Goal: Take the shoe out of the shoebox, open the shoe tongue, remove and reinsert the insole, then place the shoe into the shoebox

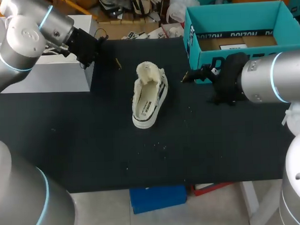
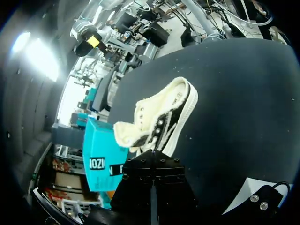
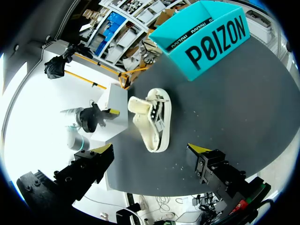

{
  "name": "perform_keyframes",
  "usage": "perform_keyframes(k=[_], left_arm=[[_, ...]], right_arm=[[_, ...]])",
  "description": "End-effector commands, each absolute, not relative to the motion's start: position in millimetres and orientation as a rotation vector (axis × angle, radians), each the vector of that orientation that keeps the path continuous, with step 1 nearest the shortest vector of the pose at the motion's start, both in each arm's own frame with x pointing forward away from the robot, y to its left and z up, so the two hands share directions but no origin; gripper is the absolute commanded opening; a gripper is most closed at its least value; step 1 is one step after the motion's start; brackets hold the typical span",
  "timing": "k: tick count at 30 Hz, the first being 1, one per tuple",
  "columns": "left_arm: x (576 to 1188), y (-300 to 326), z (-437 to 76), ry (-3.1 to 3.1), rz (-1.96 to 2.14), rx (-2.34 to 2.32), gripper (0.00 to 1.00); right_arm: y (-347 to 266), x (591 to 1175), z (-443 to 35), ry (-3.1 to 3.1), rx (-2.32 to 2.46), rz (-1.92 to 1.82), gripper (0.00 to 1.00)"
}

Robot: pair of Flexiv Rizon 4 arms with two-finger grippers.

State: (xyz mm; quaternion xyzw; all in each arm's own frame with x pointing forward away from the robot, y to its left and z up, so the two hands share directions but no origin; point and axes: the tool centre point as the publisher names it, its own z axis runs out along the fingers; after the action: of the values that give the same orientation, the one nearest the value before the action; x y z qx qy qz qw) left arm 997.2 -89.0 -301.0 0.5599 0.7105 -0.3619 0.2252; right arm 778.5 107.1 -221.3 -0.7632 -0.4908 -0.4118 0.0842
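Shoe (image 1: pixel 149 100) stands on its sole at mid-worktop (image 1: pixel 87 139), well apart from the open teal shoebox (image 1: pixel 233 15) at the far right corner. Beside the box the right jaws hang released, empty. Near the far left corner, the left jaws are shut.

Black tabletop (image 1: pixel 92 144) with three things on it

A pale fleece-lined shoe (image 1: pixel 149 97) rests on its sole at the middle, lengthwise from near to far. The open teal shoebox (image 1: pixel 190 37) sits at the far right corner, a grey box (image 1: pixel 45 74) at the far left. Pale specks (image 1: pixel 158 146) dot the cloth near the shoe.
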Motion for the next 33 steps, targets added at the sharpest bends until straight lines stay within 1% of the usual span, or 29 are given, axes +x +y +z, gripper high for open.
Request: perform_keyframes(k=[1,9,17,24,33], left_arm=[[1009.9,-101.9,-295.2,1.997,-0.943,1.588,0.0],[1027.9,-129.4,-305.8,2.026,-0.91,1.626,0.0],[1025.3,-154.1,-324.9,2.043,-0.958,1.712,0.0],[1005.3,-163.1,-326.7,2.006,-1.02,1.747,0.0],[971.2,-156.4,-334.8,1.997,-1.045,1.814,0.0]], right_arm=[[109.8,778.5,-221.4,-1.464,-2.284,-1.23,1.0],[109.8,778.5,-221.4,-1.464,-2.284,-1.23,1.0],[109.8,778.5,-221.4,-1.464,-2.284,-1.23,1.0],[109.8,778.5,-221.4,-1.464,-2.284,-1.23,1.0],[109.8,778.5,-221.4,-1.464,-2.284,-1.23,1.0]])
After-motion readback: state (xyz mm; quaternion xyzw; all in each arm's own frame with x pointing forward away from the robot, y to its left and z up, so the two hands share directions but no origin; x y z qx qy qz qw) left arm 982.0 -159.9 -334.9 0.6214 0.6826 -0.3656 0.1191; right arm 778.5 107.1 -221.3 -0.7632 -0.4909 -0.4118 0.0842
